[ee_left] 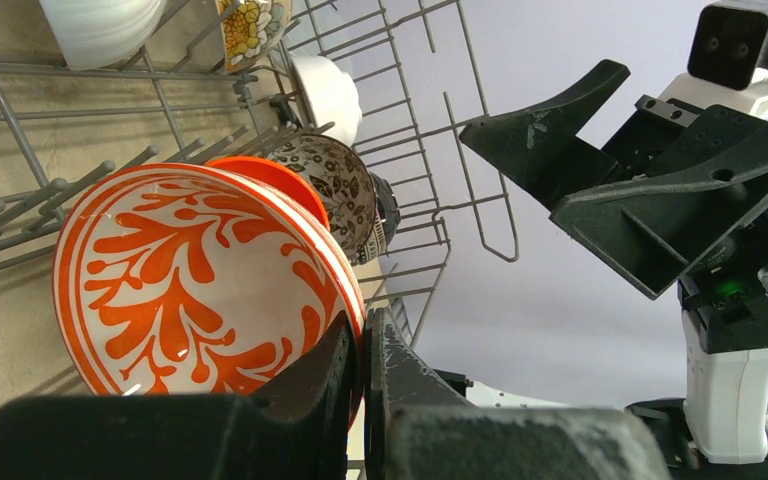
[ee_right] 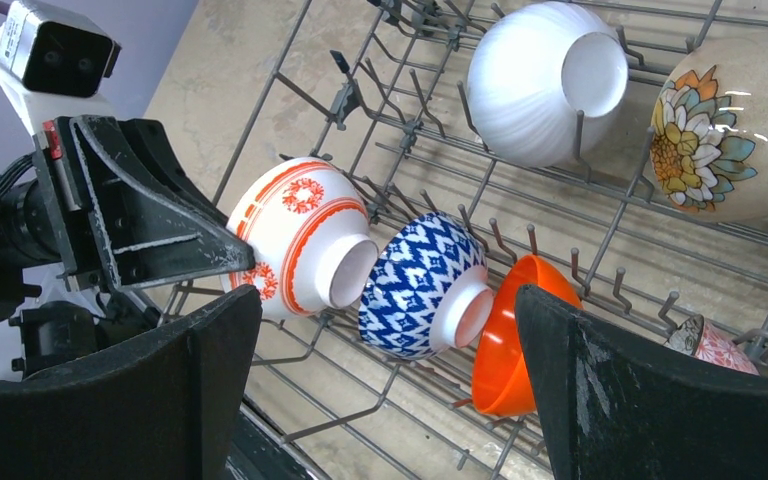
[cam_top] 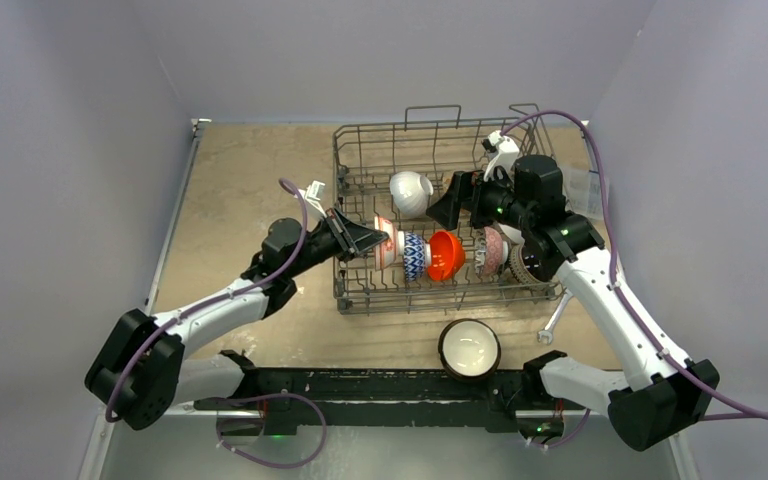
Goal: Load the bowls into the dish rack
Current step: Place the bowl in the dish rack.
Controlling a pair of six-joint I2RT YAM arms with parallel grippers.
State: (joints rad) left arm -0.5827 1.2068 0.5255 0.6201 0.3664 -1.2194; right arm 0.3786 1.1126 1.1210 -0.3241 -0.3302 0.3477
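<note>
The dish rack (cam_top: pixel 400 128) stands at the table's middle right. My left gripper (cam_top: pixel 373 240) (ee_left: pixel 363 345) is shut on the rim of a red-patterned bowl (cam_top: pixel 386 243) (ee_left: pixel 190 280) (ee_right: pixel 300 235), which stands on edge at the left end of the rack's front row. Beside it sit a blue-patterned bowl (cam_top: pixel 414 255) (ee_right: pixel 415 280) and an orange bowl (cam_top: pixel 446 255) (ee_right: pixel 505 340). A white bowl (cam_top: pixel 410 192) (ee_right: pixel 530 80) lies behind them. My right gripper (cam_top: pixel 450 207) (ee_right: pixel 388 300) hangs open above the row, holding nothing. A dark bowl with a cream inside (cam_top: pixel 469 348) sits on the table in front of the rack.
More bowls stand at the rack's right end: a pink-patterned one (cam_top: pixel 493 250) and a brown one (cam_top: pixel 522 266). A flowered bowl (ee_right: pixel 720 130) lies near the white one. A metal tool (cam_top: pixel 554 322) lies by the rack's front right corner. A clear plastic box (cam_top: pixel 585 190) is at the right wall.
</note>
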